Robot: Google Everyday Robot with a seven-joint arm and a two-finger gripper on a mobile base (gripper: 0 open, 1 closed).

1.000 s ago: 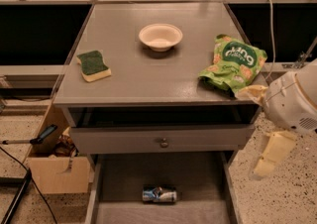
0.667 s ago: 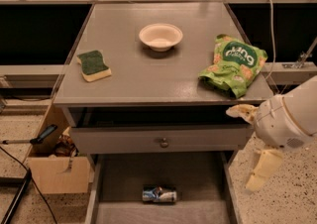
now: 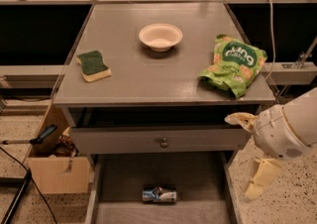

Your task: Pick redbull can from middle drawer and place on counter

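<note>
The redbull can lies on its side on the floor of the open middle drawer, near the middle of it. My gripper hangs to the right of the cabinet, beside the drawer's right wall and above and right of the can. Its two yellowish fingers are spread wide apart and hold nothing. The counter is the grey top of the cabinet.
On the counter are a green-and-yellow sponge at the left, a white bowl at the back and a green snack bag at the right. The top drawer front with a knob is above the open drawer. A cardboard box stands on the floor at the left.
My gripper has moved down and a little left, from beside the counter's right edge to beside the drawers. The can and the things on the counter have not moved.
</note>
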